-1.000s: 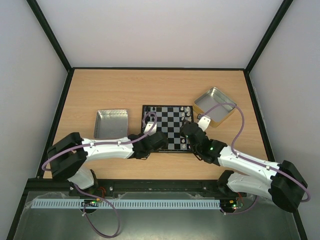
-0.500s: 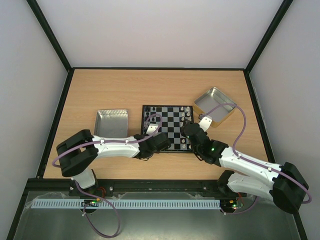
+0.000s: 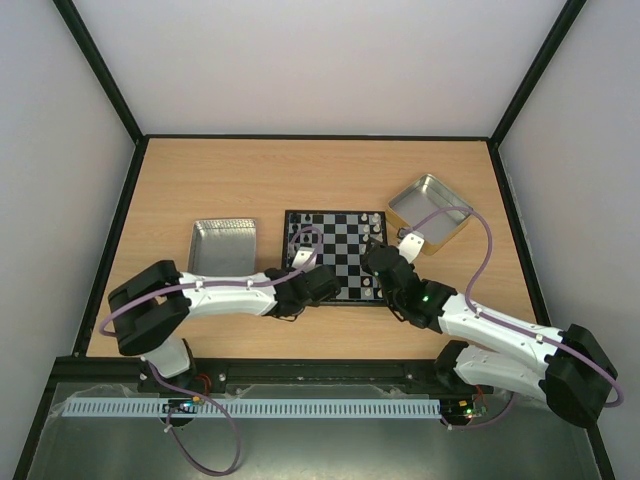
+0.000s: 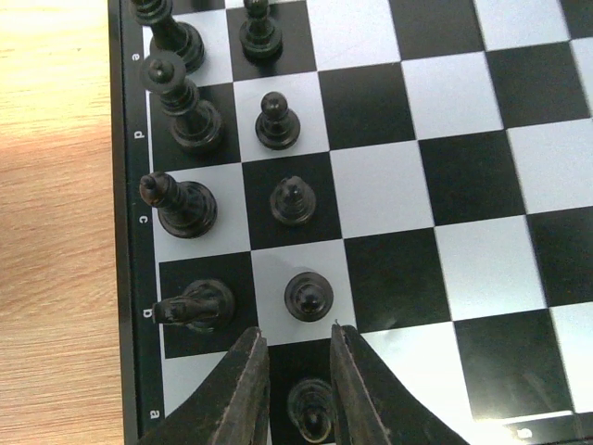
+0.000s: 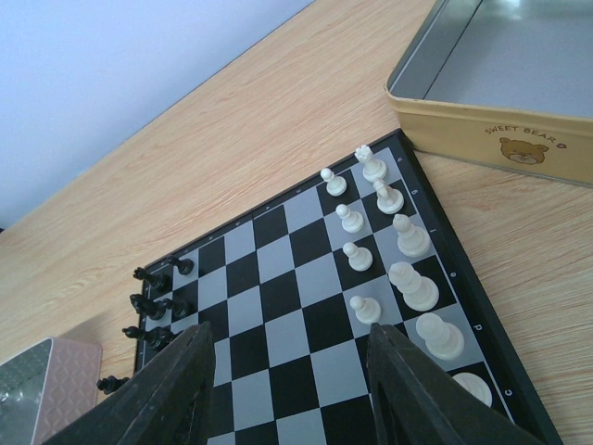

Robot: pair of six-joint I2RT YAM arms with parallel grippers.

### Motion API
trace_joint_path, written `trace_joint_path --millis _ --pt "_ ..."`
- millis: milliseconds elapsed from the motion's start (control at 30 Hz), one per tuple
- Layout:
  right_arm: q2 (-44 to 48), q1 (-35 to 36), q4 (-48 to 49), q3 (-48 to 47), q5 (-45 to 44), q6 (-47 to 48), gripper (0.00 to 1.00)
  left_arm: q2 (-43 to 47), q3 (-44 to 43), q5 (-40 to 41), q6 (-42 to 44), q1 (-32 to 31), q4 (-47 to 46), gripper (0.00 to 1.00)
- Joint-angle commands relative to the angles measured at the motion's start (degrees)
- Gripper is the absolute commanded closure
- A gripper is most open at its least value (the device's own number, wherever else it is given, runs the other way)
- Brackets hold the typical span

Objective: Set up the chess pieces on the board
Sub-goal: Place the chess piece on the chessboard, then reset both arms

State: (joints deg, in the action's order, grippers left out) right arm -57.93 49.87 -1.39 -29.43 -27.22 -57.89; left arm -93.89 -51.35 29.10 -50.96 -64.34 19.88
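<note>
The board (image 3: 342, 250) lies mid-table. In the left wrist view, black chess pieces (image 4: 190, 125) fill its two left columns (image 4: 389, 185), with a knight (image 4: 195, 306) and pawns among them. My left gripper (image 4: 296, 332) hangs low over the board's near-left corner (image 3: 300, 264). Its jaws stand narrowly apart on either side of a black pawn (image 4: 313, 413) standing on a black square, with a gap showing on the pawn's left. My right gripper (image 5: 292, 332) is wide open and empty over the board's near-right part (image 3: 373, 262). The far black pieces (image 5: 153, 306) show in its view.
Pale silvery-white pieces (image 5: 398, 236) line the board's right side. A shiny metal tray (image 3: 222, 247) lies left of the board, and a yellow-sided tin (image 3: 430, 212) (image 5: 500, 139) at the right. One black piece (image 5: 113, 383) stands on the board by the pink-sided tray (image 5: 46, 389).
My left arm's elbow has swung right and its gripper has slid slightly to the right. The right arm has barely moved.
</note>
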Motion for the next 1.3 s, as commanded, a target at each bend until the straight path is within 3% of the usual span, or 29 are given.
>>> trace_joint_path --millis 0,167,300,533,767,933,1267 --pt "0.0 -0.2 -0.8 0.5 -2.5 -0.6 0.56 3.3 0.2 0.3 0.4 -0.3 0.2 0.77" --pt "0.4 -0.2 -1.5 -0.1 -2.6 -0.3 0.56 7.4 -1.8 1.0 1.2 0.3 1.1 0.72" --pt "0.8 -0.4 -2.2 -1.1 -3.0 2.6 0.54 14.6 -1.6 -1.1 3.6 4.3 -0.4 0.64" --pt "0.3 -3.6 -4.9 -4.8 0.4 12.2 0.41 31.9 4.3 -6.8 12.4 16.8 -3.2 0.3" --pt "5.8 -5.6 -11.3 -9.6 -4.3 21.1 0.17 48.0 6.1 -6.7 20.0 26.5 1.5 0.03" --pt "14.7 -5.6 -17.1 -12.2 -9.5 24.3 0.01 57.3 4.8 -4.4 20.8 26.6 6.2 0.01" --pt "28.0 -5.6 -28.8 -17.5 -16.8 24.4 0.02 68.9 -3.0 1.5 25.1 26.5 14.1 0.01"
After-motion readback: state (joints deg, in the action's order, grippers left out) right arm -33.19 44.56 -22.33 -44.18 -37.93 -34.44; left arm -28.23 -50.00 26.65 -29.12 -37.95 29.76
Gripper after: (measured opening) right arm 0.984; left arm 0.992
